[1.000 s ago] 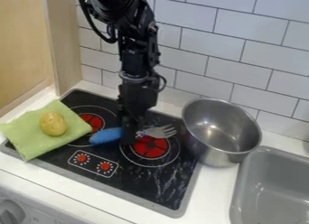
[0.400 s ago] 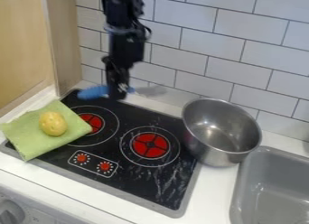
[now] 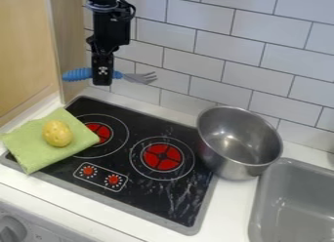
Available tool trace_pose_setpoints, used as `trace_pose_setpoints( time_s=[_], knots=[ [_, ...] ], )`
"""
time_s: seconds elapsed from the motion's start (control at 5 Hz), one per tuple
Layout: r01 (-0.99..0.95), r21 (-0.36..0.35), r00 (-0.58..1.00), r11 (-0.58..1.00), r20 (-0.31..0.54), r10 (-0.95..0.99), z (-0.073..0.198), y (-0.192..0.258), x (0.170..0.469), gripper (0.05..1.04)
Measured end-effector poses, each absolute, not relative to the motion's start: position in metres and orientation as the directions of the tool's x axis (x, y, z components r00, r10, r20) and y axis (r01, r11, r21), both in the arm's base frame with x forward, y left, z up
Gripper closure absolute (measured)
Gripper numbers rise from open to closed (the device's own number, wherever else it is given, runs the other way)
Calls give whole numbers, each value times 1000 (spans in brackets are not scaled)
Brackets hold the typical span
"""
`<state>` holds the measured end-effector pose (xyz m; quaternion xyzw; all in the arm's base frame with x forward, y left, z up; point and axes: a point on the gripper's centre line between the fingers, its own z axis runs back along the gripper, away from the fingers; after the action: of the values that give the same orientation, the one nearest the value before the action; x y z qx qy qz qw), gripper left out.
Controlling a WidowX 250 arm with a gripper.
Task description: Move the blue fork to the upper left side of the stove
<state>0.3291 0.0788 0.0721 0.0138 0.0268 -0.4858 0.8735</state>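
At the frame's upper left, my black two-finger gripper (image 3: 102, 83) is clamped on the blue-handled metal fork (image 3: 77, 74), fingers parted only by its thickness. I hold it crosswise above the black stovetop's (image 3: 147, 194) far left corner, probably to lower it there, behind the green cloth (image 3: 29, 144) bearing a yellow potato (image 3: 57, 133).

The black arm (image 3: 110, 2) is cut off by the top edge. The gripper (image 3: 102, 79) hides part of the blue fork's handle (image 3: 77, 74). A green cloth (image 3: 32, 155) covers part of the stove's (image 3: 140, 192) left edge, and a potato (image 3: 57, 133) hides some cloth. The metal pot (image 3: 238, 151) blocks the stove's far right corner. The gray sink (image 3: 293, 207) runs out of view.
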Motion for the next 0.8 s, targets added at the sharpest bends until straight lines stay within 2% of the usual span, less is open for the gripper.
trace_pose_setpoints(
  time_s=[0.4,0.6,0.8],
  knots=[
    [911,-12,408,413,-122,-905,51,90,335,735],
    [938,-20,341,345,-101,-935,40,88,339,735],
    [963,-67,256,260,-70,-964,26,84,340,735]
  ],
)
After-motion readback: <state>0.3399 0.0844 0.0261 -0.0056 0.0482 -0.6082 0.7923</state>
